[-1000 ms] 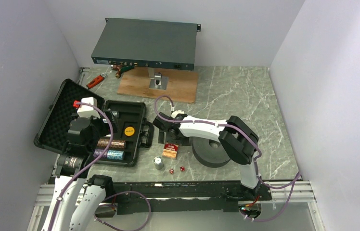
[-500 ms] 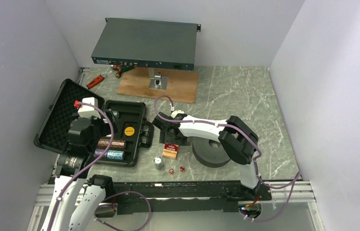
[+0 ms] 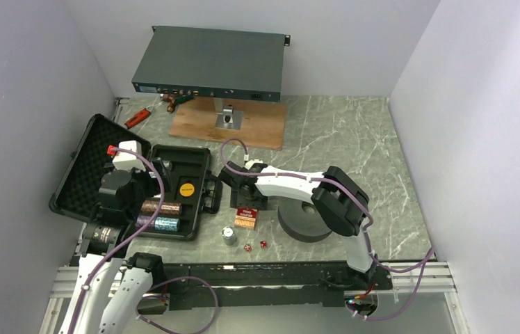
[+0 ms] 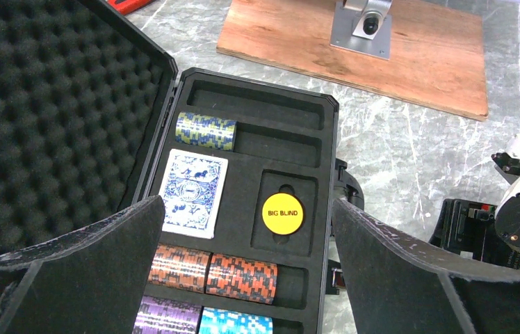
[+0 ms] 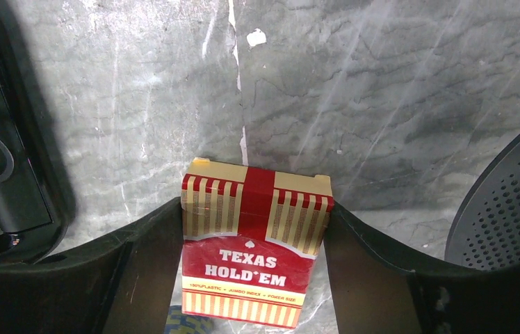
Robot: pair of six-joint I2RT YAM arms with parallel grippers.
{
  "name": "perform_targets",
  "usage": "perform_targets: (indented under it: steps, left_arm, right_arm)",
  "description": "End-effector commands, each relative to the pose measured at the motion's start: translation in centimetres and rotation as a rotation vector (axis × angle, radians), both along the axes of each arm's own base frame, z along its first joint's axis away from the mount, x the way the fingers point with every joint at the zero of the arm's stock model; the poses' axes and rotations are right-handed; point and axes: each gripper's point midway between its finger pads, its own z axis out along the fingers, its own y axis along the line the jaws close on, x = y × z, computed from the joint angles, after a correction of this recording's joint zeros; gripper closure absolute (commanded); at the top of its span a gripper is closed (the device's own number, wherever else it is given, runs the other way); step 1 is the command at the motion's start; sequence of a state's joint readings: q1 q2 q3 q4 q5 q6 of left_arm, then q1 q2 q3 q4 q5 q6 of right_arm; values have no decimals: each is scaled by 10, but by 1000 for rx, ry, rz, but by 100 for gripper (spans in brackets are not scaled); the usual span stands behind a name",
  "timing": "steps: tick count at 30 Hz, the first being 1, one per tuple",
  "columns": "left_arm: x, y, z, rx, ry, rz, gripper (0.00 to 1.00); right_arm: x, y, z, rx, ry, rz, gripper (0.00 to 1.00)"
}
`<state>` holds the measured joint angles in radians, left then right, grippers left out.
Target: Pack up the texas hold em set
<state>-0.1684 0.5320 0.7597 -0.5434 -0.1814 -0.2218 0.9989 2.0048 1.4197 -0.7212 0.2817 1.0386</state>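
Right gripper (image 5: 252, 205) has its jaws narrowed onto the red deck box (image 5: 247, 257). Both fingers (image 5: 153, 257) sit flush on its long sides, "TEXAS HOLD'EM" face up. The box is out on the table at 3 o'clock of the black briefcase (image 3: 203, 161), not in it. The grey foam ring (image 3: 304, 221) is just beside the box at 3 o'clock. A loose chip stack (image 3: 229, 236) stands at 7 o'clock of the box and two red dice (image 3: 248, 247) lie at 6 o'clock, all clear of the case. Left gripper (image 4: 247, 209) is spread wide with nothing between the fingers, hanging over the open case tray. In the tray, a green-yellow chip stack (image 4: 206, 131) is in an upper slot and a blue-backed deck (image 4: 195, 193) is below it. The yellow disc (image 4: 283, 213), marked BIG BLIND, is at 3 o'clock of that deck. Orange chip stacks (image 4: 212, 268) are in the next row, and purple and teal chips (image 4: 201, 320) are at the bottom edge. The foam-lined lid (image 4: 49, 118) lies open at 9 o'clock of the tray.
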Motion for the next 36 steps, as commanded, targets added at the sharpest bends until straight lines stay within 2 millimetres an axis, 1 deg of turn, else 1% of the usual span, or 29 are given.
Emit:
perform_targets:
  steps: [1, 6, 10, 15, 18, 19, 24, 26, 31, 32, 33, 36]
  left_arm:
    - [3, 1, 20, 11, -55, -1, 4]
    - [5, 0, 17, 15, -42, -6, 4]
    - [7, -7, 16, 11, -33, -42, 4]
    - [9, -18, 16, 7, -37, -110, 4]
    - [9, -29, 16, -2, -42, -174, 3]
    - [10, -31, 17, 0, -46, -185, 3]
    - [10, -47, 17, -15, -54, -278, 4]
    - [10, -53, 19, -21, -62, -314, 4]
    - [5, -78, 24, -46, -95, -466, 4]
    - [3, -83, 25, -52, -102, -500, 4]
    - [1, -88, 27, -58, -110, -532, 4]
    - [-5, -103, 30, -86, -124, -625, 3]
  right_arm:
    - [2, 8, 1, 0, -7, 27, 39]
    - [11, 10, 16, 27, -72, 47, 41]
    - [20, 16, 38, 78, -148, 88, 45]
    - [28, 15, 70, 120, -238, 120, 46]
    - [31, 13, 87, 143, -290, 154, 47]
    - [31, 13, 93, 157, -306, 172, 49]
    - [29, 13, 126, 306, -398, 268, 51]
    - [25, 11, 139, 366, -433, 288, 55]
    - [20, 1, 172, 477, -522, 327, 59]
    - [19, -1, 183, 503, -547, 337, 60]
    - [18, -2, 186, 517, -557, 348, 62]
    - [16, -11, 210, 583, -621, 359, 71]
